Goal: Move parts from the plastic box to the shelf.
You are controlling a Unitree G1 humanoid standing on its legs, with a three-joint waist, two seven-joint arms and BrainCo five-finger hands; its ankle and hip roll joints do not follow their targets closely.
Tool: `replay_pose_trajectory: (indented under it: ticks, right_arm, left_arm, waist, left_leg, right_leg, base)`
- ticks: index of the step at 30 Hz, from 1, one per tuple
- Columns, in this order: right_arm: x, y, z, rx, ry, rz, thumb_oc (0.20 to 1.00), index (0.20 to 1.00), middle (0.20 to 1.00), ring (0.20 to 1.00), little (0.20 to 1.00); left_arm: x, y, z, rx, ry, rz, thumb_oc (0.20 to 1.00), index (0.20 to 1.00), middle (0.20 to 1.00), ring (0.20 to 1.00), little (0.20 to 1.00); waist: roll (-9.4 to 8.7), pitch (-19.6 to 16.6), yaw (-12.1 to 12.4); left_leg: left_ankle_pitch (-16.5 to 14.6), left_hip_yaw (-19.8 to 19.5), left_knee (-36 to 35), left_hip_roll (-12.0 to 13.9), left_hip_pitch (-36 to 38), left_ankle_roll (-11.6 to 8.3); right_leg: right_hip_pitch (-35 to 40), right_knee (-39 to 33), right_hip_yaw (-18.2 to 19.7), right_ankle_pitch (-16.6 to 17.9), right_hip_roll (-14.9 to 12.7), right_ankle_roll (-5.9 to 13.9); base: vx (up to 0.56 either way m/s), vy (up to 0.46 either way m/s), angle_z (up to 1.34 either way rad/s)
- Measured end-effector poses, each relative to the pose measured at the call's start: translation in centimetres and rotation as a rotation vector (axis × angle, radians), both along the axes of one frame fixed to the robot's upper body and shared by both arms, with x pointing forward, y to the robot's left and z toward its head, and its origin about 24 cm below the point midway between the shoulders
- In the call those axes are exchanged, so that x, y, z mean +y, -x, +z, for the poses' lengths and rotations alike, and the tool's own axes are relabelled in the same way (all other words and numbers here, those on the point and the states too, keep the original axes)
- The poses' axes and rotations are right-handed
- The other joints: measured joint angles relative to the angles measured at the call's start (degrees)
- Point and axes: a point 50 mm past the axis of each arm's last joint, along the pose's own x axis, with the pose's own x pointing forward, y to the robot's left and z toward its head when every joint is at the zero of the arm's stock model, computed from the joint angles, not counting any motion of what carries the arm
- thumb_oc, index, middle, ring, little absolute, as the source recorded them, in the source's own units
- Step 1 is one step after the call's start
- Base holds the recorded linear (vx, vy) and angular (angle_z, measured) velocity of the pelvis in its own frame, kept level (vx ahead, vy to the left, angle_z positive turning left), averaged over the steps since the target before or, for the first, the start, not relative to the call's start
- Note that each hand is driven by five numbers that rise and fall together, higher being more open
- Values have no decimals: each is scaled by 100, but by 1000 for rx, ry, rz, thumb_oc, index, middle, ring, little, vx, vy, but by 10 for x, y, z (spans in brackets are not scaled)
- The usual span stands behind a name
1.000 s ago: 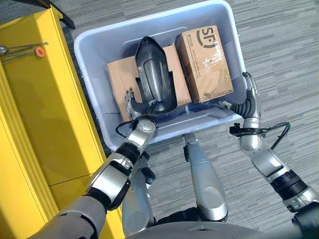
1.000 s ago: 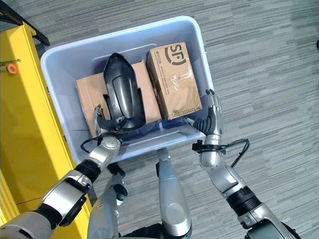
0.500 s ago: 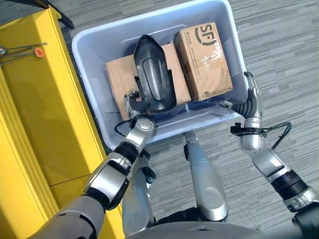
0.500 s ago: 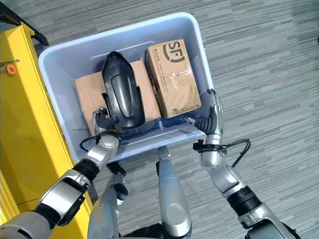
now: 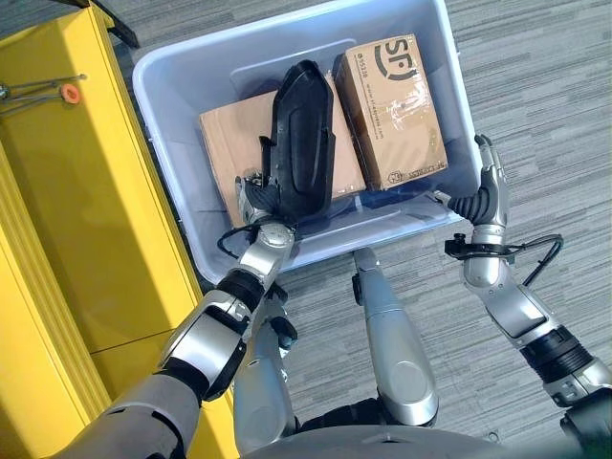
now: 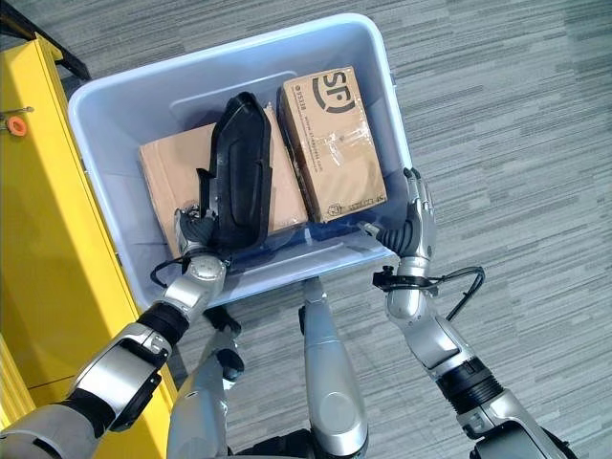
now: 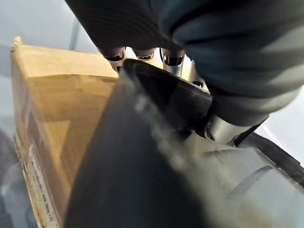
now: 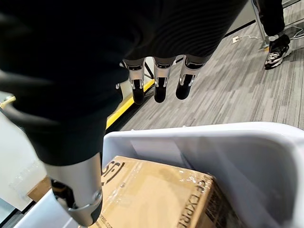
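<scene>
Where the grey carpeted floor (image 5: 555, 105) meets a yellow shelf (image 5: 67, 210) stands a pale blue plastic box (image 5: 191, 67), holding three items. Item one: a flat cardboard box (image 5: 229, 143) on the box's left side. Item two: a taller cardboard box (image 5: 392, 110) with clear tape, at the right. Item three: a black moulded part (image 5: 301, 134), tilted on edge between the two, leaning over the flat one. Left hand (image 5: 256, 196): at the part's near end, fingers (image 7: 173, 64) curled round its rim, grasping it. Right hand (image 5: 483, 191): at the plastic box's near right corner, outside the wall, fingers (image 8: 159, 83) straight and released, thumb over the rim.
</scene>
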Motion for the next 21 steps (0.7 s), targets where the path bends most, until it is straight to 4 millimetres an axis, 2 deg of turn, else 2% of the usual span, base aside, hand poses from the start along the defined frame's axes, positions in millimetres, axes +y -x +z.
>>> replay_pose_trajectory:
  ticks: [7,12,14,21]
  right_arm:
    - [0,0,0,-7,-2,-5,1000,1000,1000,1000,1000]
    - [0,2,-3,-3,-8,6,1000,1000,1000,1000,1000]
    - [0,3,-3,-4,-10,12,1000,1000,1000,1000,1000]
    - [0,7,-11,24,-9,23,1000,1000,1000,1000,1000]
  left_arm:
    - [0,0,3,-21,37,16,200,200,200,200,200]
    - [6,8,-17,38,90,-19,200,200,200,200,200]
    - [2,9,-20,47,100,-57,200,200,200,200,200]
    - [-27,7,19,-152,159,-240,200,200,200,200,200]
  waist:
    - [6,-4,-6]
    - [3,-2,-63]
    - [2,-2,-88]
    - [11,-3,-118]
  left_leg:
    - [2,4,30,-11,-19,4]
    - [59,8,-213,-22,588,46]
    - [69,-3,-293,-28,770,29]
    - [112,-11,-545,-50,1464,12]
  right_leg:
    - [-35,60,25,0,-15,0]
    - [599,-119,-58,33,-4,11]
    - [805,-166,-125,49,-7,-14]
    - [1496,-347,-250,31,-16,-31]
  base:
    - [3,23,0]
    - [24,64,0]
    - [22,37,10]
    - [30,51,1]
